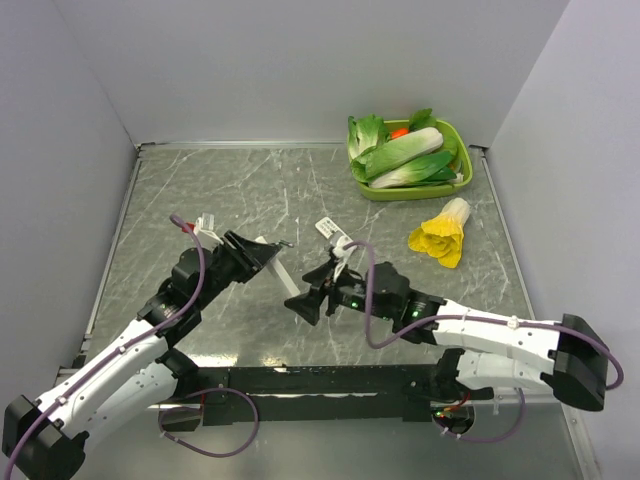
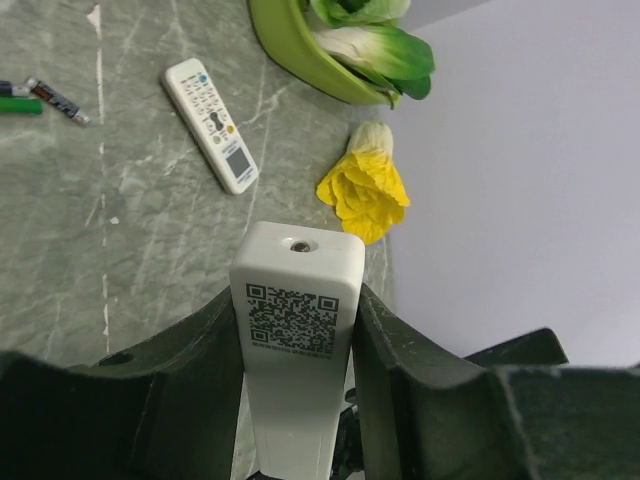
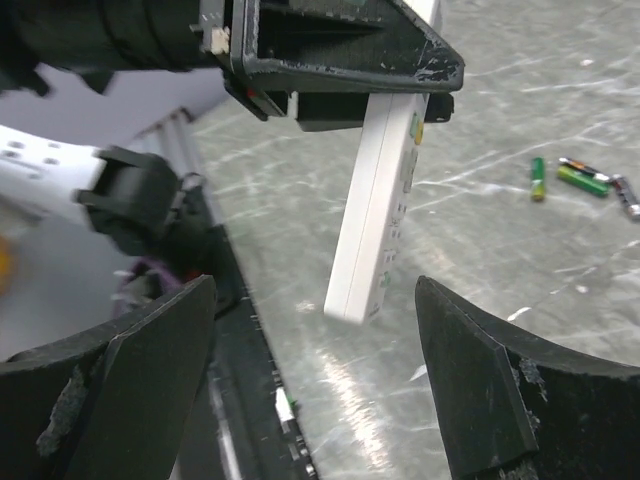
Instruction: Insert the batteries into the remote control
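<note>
White plastic shows between the dark fingers of the left claw (image 1: 268, 256) in the overhead view: it clamps the slim remote control (image 1: 281, 272) above the middle of the marbled grey tabletop (image 1: 200, 190). Just right of it, the right claw (image 1: 308, 292) stands spread and empty. A green bowl (image 1: 462, 135) of bok choy sits far right, with a yellowish bok choy (image 1: 440, 235) near it.

From the left wrist, the remote control (image 2: 297, 262) is gripped on both sides, its QR label facing the camera. A wider second remote (image 2: 210, 125) lies beyond it, and the batteries (image 2: 20, 105) lie on the tabletop, apart from both remotes.

From the right wrist, the right claw (image 3: 315, 300) gapes wide. The remote control (image 3: 375, 215) hangs under the left claw, well apart from the batteries (image 3: 582, 180).
</note>
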{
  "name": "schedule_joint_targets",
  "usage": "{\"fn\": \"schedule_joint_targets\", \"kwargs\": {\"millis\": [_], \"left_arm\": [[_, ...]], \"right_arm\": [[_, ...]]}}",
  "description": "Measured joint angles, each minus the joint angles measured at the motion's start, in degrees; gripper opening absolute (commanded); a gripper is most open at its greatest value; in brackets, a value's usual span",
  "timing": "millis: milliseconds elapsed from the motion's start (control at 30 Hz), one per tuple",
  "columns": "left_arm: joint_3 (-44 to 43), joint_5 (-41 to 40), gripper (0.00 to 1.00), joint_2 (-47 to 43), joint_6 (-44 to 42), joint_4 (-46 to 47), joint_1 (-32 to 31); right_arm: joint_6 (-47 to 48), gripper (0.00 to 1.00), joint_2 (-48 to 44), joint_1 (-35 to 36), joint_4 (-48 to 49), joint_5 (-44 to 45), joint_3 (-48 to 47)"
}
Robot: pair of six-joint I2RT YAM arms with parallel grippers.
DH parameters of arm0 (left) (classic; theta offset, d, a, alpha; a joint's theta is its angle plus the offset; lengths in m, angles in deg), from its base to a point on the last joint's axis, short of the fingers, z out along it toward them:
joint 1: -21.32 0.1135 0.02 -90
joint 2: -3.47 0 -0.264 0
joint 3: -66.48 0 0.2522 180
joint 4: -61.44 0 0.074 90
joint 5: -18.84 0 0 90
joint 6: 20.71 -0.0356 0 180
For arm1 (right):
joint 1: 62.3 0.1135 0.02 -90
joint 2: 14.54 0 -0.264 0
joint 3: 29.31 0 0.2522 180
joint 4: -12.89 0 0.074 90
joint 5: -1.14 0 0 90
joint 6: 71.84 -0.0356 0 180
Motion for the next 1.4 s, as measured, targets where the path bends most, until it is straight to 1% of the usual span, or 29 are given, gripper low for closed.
{"fn": "schedule_joint_targets", "kwargs": {"millis": [100, 200, 300, 433, 533, 567, 633, 667, 700, 733, 767, 833, 867, 933, 967, 1067, 1233, 1333, 1400], "left_arm": [[-0.3, -1.6, 0.02, 0.2, 0.4, -1.8, -0.2], [-0.5, -3.0, 0.02, 0.1, 0.7, -3.0, -0.3], [-0.5, -3.9, 0.02, -0.2, 1.3, -3.6, -0.3], [-0.5, -4.5, 0.02, -0.4, 1.7, -3.9, -0.3], [-0.5, -5.0, 0.02, -0.4, 1.9, -4.5, -0.4], [-0.5, -5.0, 0.02, -0.4, 1.9, -4.7, -0.4], [-0.5, -5.1, 0.02, -0.4, 1.9, -4.8, -0.5], [-0.5, -5.2, 0.02, -0.4, 1.9, -4.9, -0.5], [-0.5, -5.3, 0.02, -0.4, 1.9, -4.9, -0.5], [-0.5, -5.4, 0.05, -0.4, 1.9, -5.0, -0.5], [-0.5, -5.4, 0.18, -0.4, 1.9, -5.0, -0.5], [-0.5, -5.4, 0.34, -0.4, 1.9, -4.9, -0.5], [-0.5, -5.4, 0.53, -0.6, 1.9, -4.9, -0.5], [-0.5, -5.5, 0.7, -1.1, 1.8, -5.1, -0.5], [-0.5, -5.5, 0.82, -1.5, 1.6, -5.1, -0.5], [-0.4, -5.5, 0.99, -3.5, 0.6, -4.9, -0.5], [2.0, -5.4, 0.99, -10.8, -1.9, -0.7, -0.5], [5.9, -4.1, 0.99, -16.3, -4.7, 3.9, -0.5], [8.8, -2.8, 1.0, -19.9, -6.3, 7.6, -0.5]], "right_arm": [[3.0, 0.81, 3.3, 3.3, 0.4, 6.6, -1.1], [4.8, 0.79, 6.3, 5.5, 1.1, 12.0, -1.7], [5.8, 0.74, 9.3, 6.6, 2.1, 15.3, -2.2], [6.3, 0.65, 12.9, 7.0, 4.4, 17.8, -2.3], [6.4, 0.55, 14.7, 7.3, 5.6, 19.1, -2.5], [6.4, 0.51, 15.2, 7.4, 6.1, 19.3, -2.6], [6.3, 0.45, 16.1, 7.6, 6.8, 19.7, -3.2], [6.3, 0.37, 16.3, 7.7, 7.3, 19.8, -3.3], [6.3, 0.33, 16.5, 7.7, 7.7, 20.0, -3.3], [6.2, 0.29, 16.5, 7.7, 8.0, 20.1, -3.3], [6.1, 0.22, 16.5, 7.7, 8.2, 20.1, -3.3], [5.7, 0.15, 16.5, 7.8, 8.3, 20.6, -3.3], [5.4, 0.09, 16.5, 7.7, 8.3, 20.8, -3.3], [4.9, 0.04, 16.5, 7.7, 8.5, 20.8, -3.3], [4.7, 0.0, 16.5, 7.8, 8.7, 20.6, -3.3], [3.9, 0.0, 16.0, 7.8, 8.5, 20.3, -3.1], [1.1, 0.0, 11.3, 6.1, 8.6, 15.8, -1.0], [-1.8, 0.0, 7.5, 3.2, 10.4, 9.8, 0.4], [-4.9, 0.0, 5.8, 0.7, 12.9, 4.0, 1.6]]}}
